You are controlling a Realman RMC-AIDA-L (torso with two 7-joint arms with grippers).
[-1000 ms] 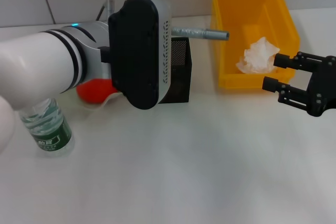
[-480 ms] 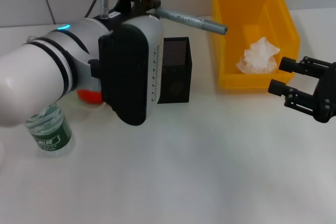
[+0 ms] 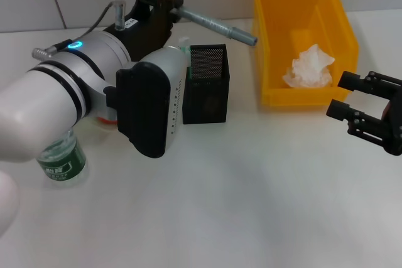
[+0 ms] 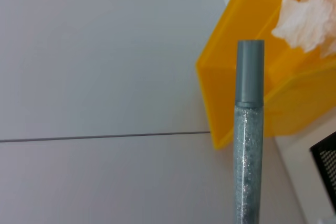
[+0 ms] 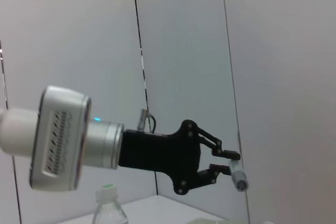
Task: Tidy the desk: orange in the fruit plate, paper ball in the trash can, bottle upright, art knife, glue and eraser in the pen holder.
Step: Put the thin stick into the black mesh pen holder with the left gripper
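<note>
In the head view the left gripper point(image 3: 168, 3), black and carried on a bulky white arm, sat in the upper left of the frame, its fingers clamped around one end of a slim grey glitter glue stick point(image 3: 218, 25). The stick slanted down to the right, its cap end hanging in the air above the gap between the black mesh pen holder point(image 3: 207, 83) and the yellow plastic trash bin point(image 3: 306, 39). The left wrist view showed the same stick rising from the bottom edge, grey cap uppermost, with the bin's corner behind it. From the right wrist camera, the left gripper appeared in the lower middle, pinching the stick near its end.

The pen holder stood upright at centre frame, just right of the arm's white housing. A crumpled white paper ball point(image 3: 309, 67) lay inside the bin in the upper right. A clear plastic bottle with a green label point(image 3: 59, 156) stood upright at the left edge, partly hidden by the arm. A sliver of an orange fruit point(image 3: 108, 117) showed beneath the arm.

The right gripper point(image 3: 355, 101) hovered at the right edge, below the bin's front wall, fingers spread apart and holding nothing, above the white desk point(image 3: 251, 205).
</note>
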